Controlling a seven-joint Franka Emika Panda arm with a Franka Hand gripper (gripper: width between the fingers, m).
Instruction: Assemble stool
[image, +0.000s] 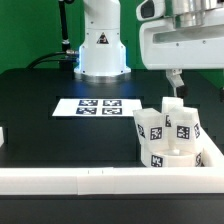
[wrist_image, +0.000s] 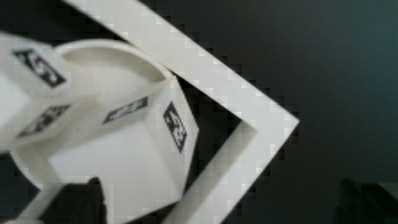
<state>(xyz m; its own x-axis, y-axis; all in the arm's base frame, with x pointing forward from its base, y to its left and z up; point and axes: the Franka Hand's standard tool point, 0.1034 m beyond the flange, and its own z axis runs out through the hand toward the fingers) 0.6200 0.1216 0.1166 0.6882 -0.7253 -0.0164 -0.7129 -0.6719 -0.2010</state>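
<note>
The stool stands upside down in the corner of the white border bars at the exterior view's right. Its three tagged white legs point up from the round seat disc. My gripper hangs above and slightly behind the stool, apart from it. In the wrist view the seat disc and the tagged legs lie under the gripper. Its two dark fingertips stand wide apart with nothing between them. The gripper is open and empty.
White border bars run along the front and the right of the black table and meet in a corner. The marker board lies mid-table. The robot base stands at the back.
</note>
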